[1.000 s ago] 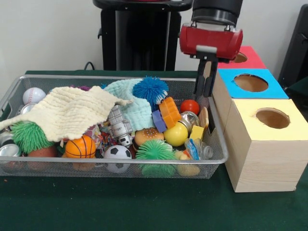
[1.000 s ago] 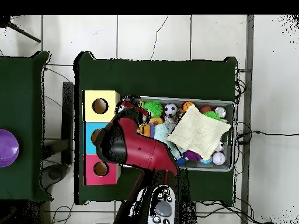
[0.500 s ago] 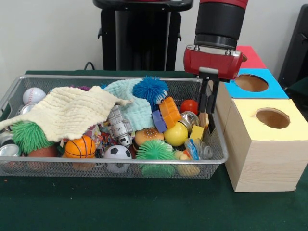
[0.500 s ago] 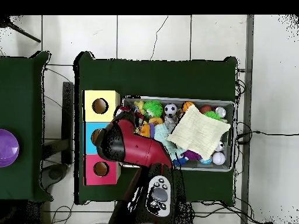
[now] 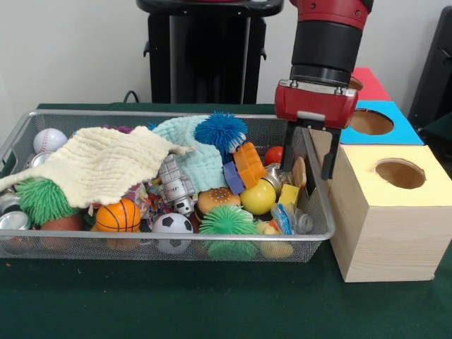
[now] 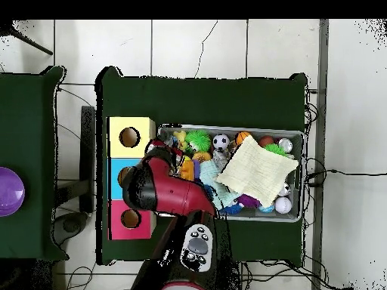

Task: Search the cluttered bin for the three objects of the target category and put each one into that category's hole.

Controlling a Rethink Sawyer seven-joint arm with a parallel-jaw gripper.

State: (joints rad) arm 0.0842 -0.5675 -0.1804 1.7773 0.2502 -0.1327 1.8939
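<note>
The wire mesh bin is full of toys; it also shows in the overhead view. A clear wrinkly plastic item with a blue label lies at the bin's front right corner, partly under a yellow block. No other clear plastic item shows. My gripper hangs open and empty over the bin's right end, its fingers spread on either side of the rim, above the clear item. In the overhead view the red arm hides the gripper. Yellow, blue and red boxes with round holes stand to the right.
A cream cloth covers the bin's left middle. Around it lie a basketball, soccer ball, green spiky balls, a blue spiky ball, a toy robot, a yellow ball and metal cans.
The gripper has come down toward the bin's right end, its wrist has turned, and its fingers have spread from close together to wide apart. The bin's contents have not moved.
</note>
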